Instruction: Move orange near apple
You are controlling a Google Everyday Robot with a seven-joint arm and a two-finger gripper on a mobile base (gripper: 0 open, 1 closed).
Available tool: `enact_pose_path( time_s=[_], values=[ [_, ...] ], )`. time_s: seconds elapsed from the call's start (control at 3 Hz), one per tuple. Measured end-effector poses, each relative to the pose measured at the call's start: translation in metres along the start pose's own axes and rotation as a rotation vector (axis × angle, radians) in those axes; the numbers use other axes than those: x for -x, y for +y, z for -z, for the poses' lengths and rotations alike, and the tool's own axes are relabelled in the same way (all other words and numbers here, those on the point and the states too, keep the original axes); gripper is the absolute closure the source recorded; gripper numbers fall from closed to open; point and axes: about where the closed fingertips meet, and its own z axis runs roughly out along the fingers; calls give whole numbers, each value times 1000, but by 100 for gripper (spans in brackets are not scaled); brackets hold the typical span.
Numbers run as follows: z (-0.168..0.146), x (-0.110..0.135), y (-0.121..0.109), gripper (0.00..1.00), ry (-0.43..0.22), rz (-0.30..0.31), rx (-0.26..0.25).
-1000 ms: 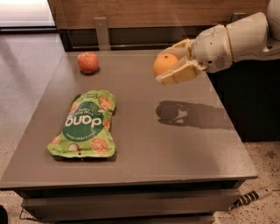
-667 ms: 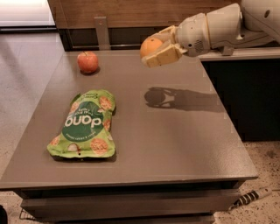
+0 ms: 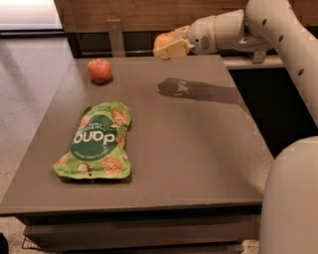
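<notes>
At the lower right of the frame a pale, rounded part of the robot's body (image 3: pixel 293 198) fills the corner. In front of it stands a grey table (image 3: pixel 198 163). On the table's near left lies a green snack bag (image 3: pixel 95 141), flat, with pictures of round crisps on it. Farther back, right of the middle, the arm's shadow (image 3: pixel 186 89) falls on the bare tabletop. In the table's far left corner, upper left of the frame, the apple (image 3: pixel 99 70) sits upright on the surface, red with a paler blush.

Above the table's far edge, top centre of the frame, the gripper (image 3: pixel 167 46) hangs in the air on the white arm (image 3: pixel 268 25), which reaches in from the upper right. Its cream fingers (image 3: pixel 174 48) are closed to the width of the orange (image 3: pixel 162 39) and clasp it, clear of the tabletop. The orange is right of the apple and well apart from it. Behind them, a metal bracket (image 3: pixel 115 33) stands against a dark wooden wall (image 3: pixel 144 15).
</notes>
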Motion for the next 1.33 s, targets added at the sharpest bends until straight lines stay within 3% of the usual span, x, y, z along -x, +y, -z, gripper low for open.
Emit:
enact_pose_path(
  time_s=[0.33, 0.67, 1.0, 1.33],
  values=[
    [-19, -14, -15, 100, 24, -31, -43],
    [-22, -16, -15, 100, 36, -31, -45],
    [-56, -35, -15, 100, 149, -43, -63],
    [-111, -75, -14, 100, 172, -86, -58]
  ],
)
